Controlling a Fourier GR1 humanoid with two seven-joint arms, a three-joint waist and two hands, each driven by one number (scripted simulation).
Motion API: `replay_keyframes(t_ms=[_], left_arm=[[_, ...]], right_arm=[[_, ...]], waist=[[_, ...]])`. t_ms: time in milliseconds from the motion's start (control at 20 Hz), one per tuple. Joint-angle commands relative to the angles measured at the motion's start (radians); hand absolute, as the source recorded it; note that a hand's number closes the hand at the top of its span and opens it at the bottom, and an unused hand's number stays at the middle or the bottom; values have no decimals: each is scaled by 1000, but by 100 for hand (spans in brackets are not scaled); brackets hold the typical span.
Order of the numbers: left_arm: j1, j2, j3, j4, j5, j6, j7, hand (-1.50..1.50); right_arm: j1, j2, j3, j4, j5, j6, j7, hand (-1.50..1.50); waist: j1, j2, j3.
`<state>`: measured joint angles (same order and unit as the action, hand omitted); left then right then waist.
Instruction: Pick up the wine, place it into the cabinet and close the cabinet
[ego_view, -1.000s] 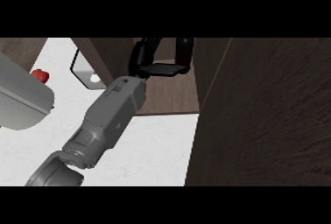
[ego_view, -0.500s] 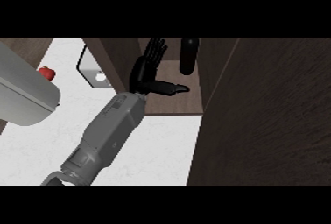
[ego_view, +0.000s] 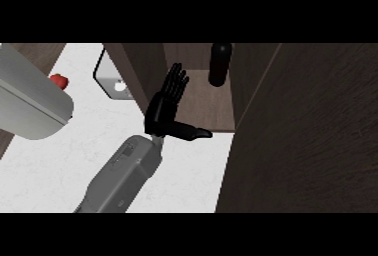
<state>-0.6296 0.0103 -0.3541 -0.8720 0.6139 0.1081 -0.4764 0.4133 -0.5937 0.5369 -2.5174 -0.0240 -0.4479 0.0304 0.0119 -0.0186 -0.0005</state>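
Dark slender wine (ego_view: 220, 64) stands inside wood-grain cabinet (ego_view: 214, 107).

The wine (ego_view: 220, 64) stands upright inside the cabinet (ego_view: 214, 107), dark and slim, near the back of its shelf. One hand (ego_view: 167, 107) is in front of the shelf, apart from the bottle, its fingers straight and the thumb stuck out to the side. Its grey forearm (ego_view: 122, 177) lies over the white tabletop (ego_view: 52, 165). The dark cabinet door (ego_view: 310, 135) fills the right side.
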Motion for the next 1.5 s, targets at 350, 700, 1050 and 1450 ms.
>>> replay_keyframes(t_ms=[350,700,1050,1450], left_arm=[[392,70,-110,-420,-31,32,35,-150],[558,182,-84,-582,19,-73,46,-150],[638,257,-15,-653,34,-97,13,-150],[654,373,112,-677,74,-151,30,-150]], right_arm=[[26,-35,6,-233,7,-24,127,-150],[-17,-95,13,-192,-19,61,122,-150],[27,-167,99,-195,-78,190,72,-150],[30,-207,242,-238,-19,284,44,150]], waist=[[-6,10,-1],[-4,14,-1],[-5,12,-1],[-21,11,-1]])
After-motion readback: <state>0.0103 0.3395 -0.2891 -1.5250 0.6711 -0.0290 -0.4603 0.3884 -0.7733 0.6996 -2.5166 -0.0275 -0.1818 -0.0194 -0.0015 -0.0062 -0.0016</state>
